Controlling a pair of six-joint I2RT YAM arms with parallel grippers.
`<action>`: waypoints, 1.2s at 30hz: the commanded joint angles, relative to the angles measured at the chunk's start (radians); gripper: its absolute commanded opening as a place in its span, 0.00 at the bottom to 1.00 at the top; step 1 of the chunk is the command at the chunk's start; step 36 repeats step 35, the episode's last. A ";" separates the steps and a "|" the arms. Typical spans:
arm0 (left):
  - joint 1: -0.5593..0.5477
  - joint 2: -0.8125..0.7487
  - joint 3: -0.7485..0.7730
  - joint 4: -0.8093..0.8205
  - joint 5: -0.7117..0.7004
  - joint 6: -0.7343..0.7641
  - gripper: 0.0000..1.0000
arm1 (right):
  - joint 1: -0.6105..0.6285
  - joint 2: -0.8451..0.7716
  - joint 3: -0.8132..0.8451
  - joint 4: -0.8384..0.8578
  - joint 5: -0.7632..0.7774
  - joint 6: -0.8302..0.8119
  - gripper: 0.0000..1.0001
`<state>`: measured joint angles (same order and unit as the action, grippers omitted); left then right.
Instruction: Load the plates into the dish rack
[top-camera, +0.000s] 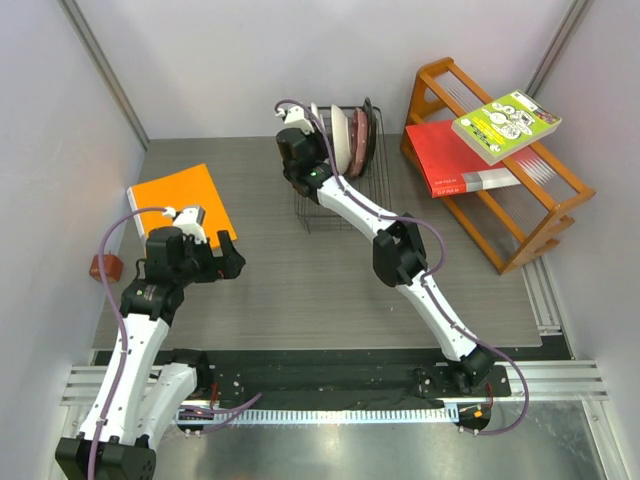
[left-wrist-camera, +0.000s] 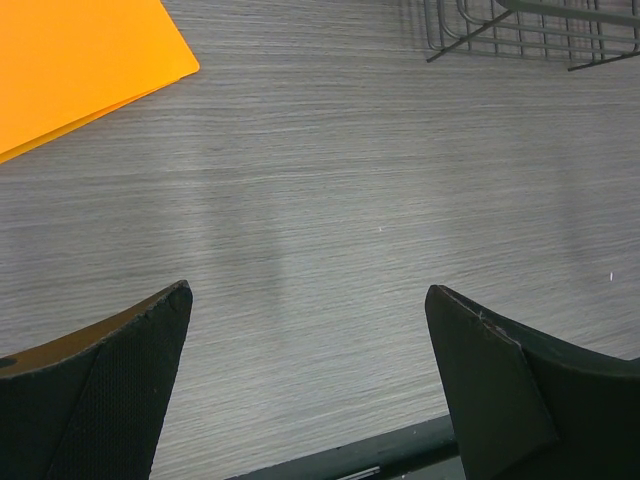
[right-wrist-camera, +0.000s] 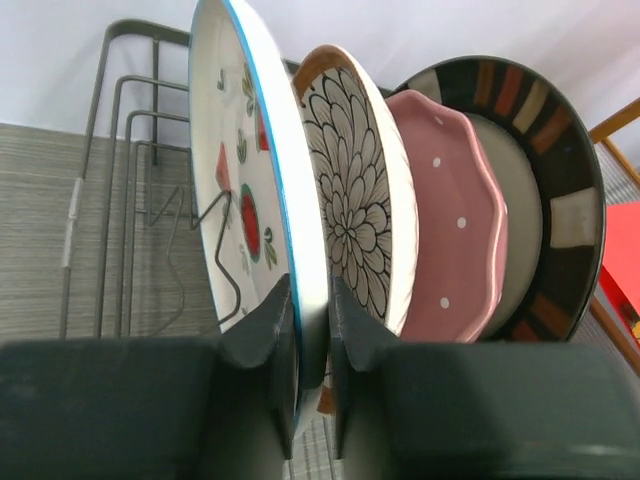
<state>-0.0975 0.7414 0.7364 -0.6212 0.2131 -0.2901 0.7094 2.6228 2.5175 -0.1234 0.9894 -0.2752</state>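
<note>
fruit plate (right-wrist-camera: 235, 150) — gripped by right end effector (right-wrist-camera: 312, 300) — upright in dish rack (right-wrist-camera: 70, 215).

Two arms: one stretched far, one folded near.
The right arm (top-camera: 430, 290) reaches from its near base toward the far middle of the counter (top-camera: 290, 290), with the elbow bent. Its hand (right-wrist-camera: 311, 310) is pinched tight on the rim of a white plate (right-wrist-camera: 240, 130). The left arm (top-camera: 135, 335) rises at the near left, its hand (left-wrist-camera: 310, 300) well above the counter, fingers (left-wrist-camera: 110, 390) spread wide apart.
</note>
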 joint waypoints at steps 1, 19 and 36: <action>0.016 -0.001 0.035 0.008 0.023 -0.020 1.00 | -0.010 -0.053 0.050 0.157 0.049 -0.096 0.42; 0.019 -0.010 0.073 0.025 0.002 -0.009 1.00 | 0.130 -0.391 -0.169 -0.054 -0.087 -0.140 1.00; 0.019 0.124 0.245 0.003 -0.034 0.109 0.99 | 0.139 -0.757 -0.591 -0.413 -0.130 0.179 1.00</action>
